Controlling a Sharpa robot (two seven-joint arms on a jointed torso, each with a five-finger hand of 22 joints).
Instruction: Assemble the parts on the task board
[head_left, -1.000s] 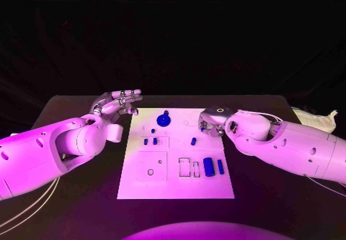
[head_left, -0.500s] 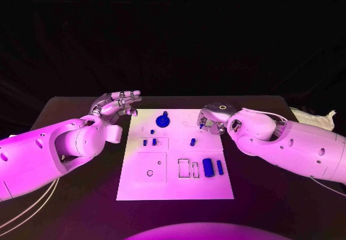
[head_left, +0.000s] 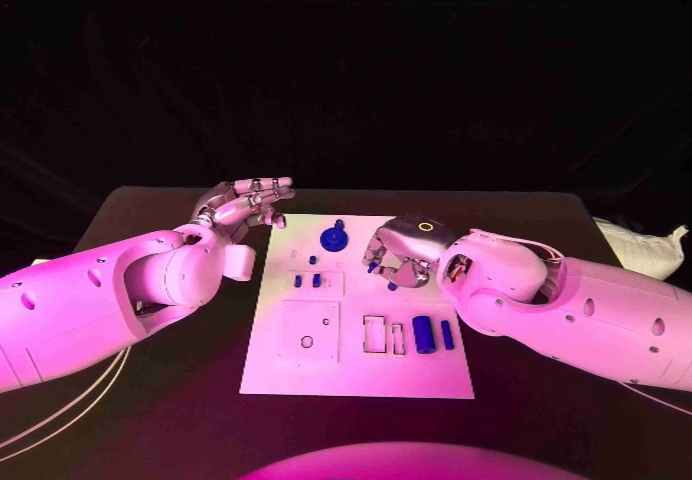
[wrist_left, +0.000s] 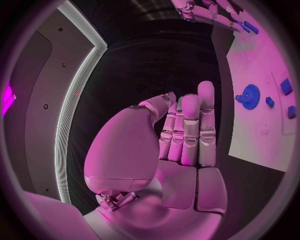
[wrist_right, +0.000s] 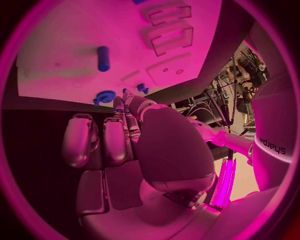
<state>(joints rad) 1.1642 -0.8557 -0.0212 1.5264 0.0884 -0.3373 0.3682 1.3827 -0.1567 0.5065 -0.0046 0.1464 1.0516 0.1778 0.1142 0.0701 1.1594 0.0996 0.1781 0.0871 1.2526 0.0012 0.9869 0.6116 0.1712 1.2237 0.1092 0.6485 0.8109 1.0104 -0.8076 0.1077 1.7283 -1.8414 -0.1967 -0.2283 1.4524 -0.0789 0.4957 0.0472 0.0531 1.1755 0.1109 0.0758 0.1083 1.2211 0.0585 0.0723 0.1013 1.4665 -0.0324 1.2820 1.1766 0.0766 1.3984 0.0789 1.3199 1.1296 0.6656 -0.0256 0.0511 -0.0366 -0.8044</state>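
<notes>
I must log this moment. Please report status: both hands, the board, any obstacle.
Left hand open, beside task board, holding nothing. Right hand over board's far part, fingers curled; grasp cannot be told. Blue gear and small pegs on board. No obstacle seen.

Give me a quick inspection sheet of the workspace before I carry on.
Surface: black table, task board at its middle.
Job's things: task board lies flat; blue gear at its far end; blue block and small blue pegs spread over it.
Clutter: crumpled white cloth at the table's right edge.
Grippers: left robot hand beside the board, fingers straight, holding nothing; right robot hand curled over the board, grasp unclear.
Cables: pale cables beneath the left arm.
Surroundings: dark backdrop.
</notes>
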